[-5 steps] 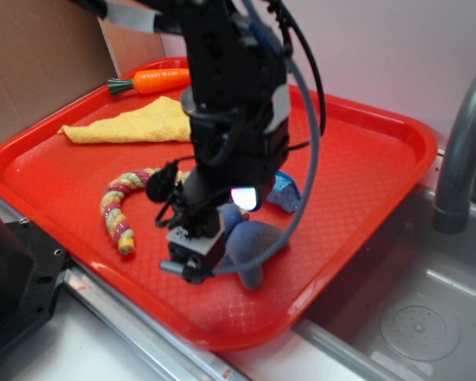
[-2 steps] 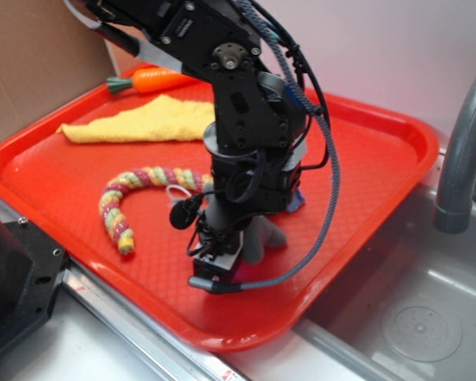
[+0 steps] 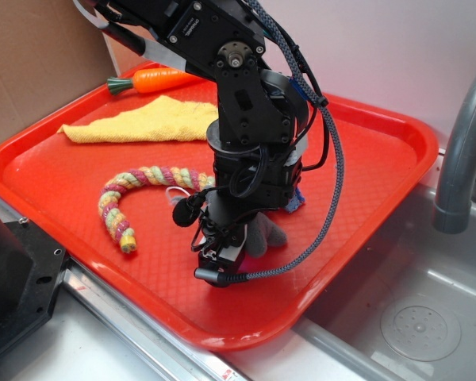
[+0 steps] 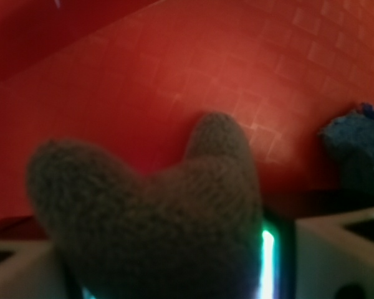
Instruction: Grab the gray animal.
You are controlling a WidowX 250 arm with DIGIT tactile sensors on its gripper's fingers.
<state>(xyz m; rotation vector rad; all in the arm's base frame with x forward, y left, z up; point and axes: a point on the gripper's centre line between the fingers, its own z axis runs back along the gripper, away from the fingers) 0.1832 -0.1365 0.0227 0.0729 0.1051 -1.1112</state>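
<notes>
A red tray (image 3: 381, 159) sits on the counter (image 3: 87, 349), just beside a gray sink (image 3: 412, 317). On the tray lie a yellow cloth (image 3: 143, 121) near the far left edge, a toy carrot (image 3: 155, 79) just behind it, and a striped rope toy (image 3: 135, 194) curled toward the front. A gray plush animal (image 3: 266, 234) and a blue sponge (image 3: 295, 202) lie near the tray's middle, mostly hidden behind the arm.
</notes>
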